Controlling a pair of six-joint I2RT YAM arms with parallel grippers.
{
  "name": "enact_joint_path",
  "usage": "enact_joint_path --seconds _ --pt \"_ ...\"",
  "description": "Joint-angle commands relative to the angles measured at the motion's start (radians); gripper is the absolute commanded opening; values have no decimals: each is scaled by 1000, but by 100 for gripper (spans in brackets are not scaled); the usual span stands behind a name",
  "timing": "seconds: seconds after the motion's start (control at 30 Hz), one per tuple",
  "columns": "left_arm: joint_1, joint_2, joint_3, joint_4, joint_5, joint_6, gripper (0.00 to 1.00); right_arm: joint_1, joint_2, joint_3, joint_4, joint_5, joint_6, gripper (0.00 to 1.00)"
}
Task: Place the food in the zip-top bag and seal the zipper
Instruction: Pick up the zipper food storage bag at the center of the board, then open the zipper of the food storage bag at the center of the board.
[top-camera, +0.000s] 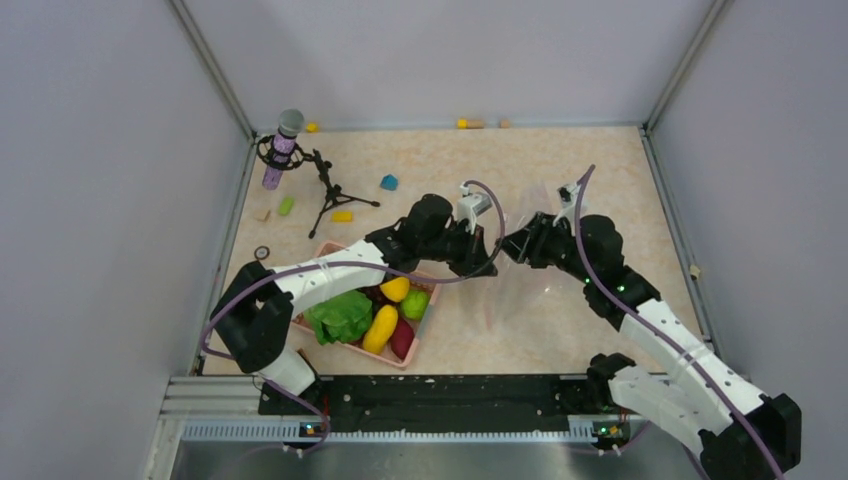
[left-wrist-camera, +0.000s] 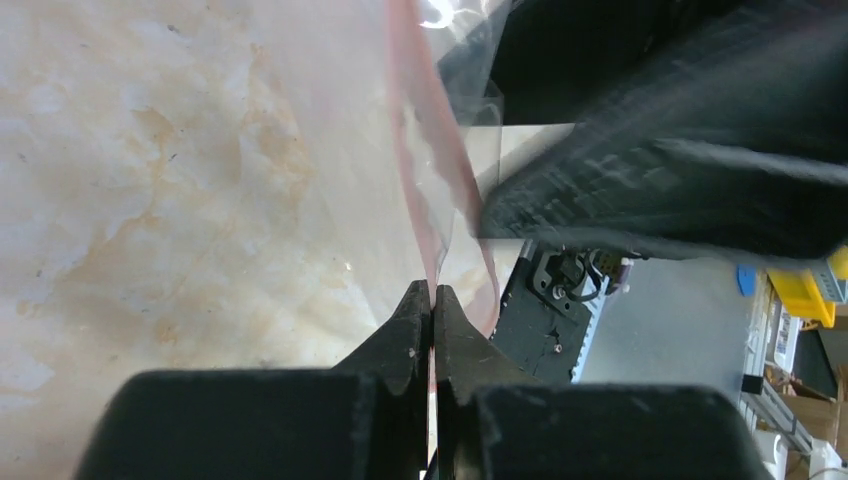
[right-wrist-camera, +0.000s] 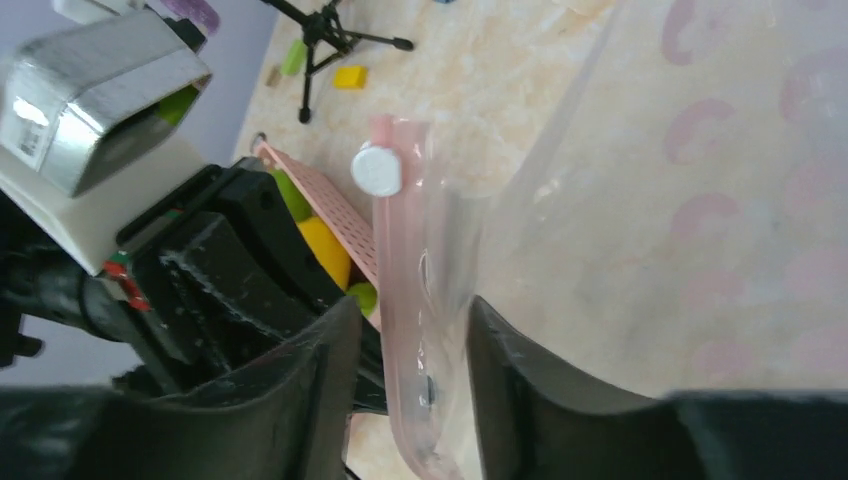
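While pinching the zipper (left-wrist-camera: 418, 150) with left gripper (left-wrist-camera: 432, 300) pressed together, holds the zip-top bag (top-camera: 525, 290) over the counter (top-camera: 600, 170); straddles the same strip with right gripper (right-wrist-camera: 410, 330) spread. Has the food (top-camera: 380, 322) lying in the pink basket (top-camera: 403, 361), left of the bag.

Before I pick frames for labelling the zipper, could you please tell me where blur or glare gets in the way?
Top external: evenly lit and sharp, but the clear zip-top bag nearly vanishes against the table. Left wrist: the zipper is fairly clear at the left gripper, with a white glare spot on the plastic at the top edge. Right wrist: the right gripper is soft up close, the zipper readable.
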Motion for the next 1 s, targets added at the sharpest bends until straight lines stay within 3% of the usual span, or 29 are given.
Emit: enact_joint_path --seconds 0.0,0.07,0.13,0.57,0.97 --pt "-4 -38 19 43 -62 -44 0 2 -49 4 7 -38 -69 58" --pt "-5 -43 23 37 -99 -76 0 2 -61 6 -20 -28 -99 69" --pt "-6 -47 34 22 -120 -108 0 3 -68 7 -60 -2 -116 73" --pt "-24 -72 52 30 -190 -203 0 113 -57 15 -198 119 -231 75" --pt "-30 -108 41 -30 -258 -200 0 126 -20 14 -276 382 -184 72"
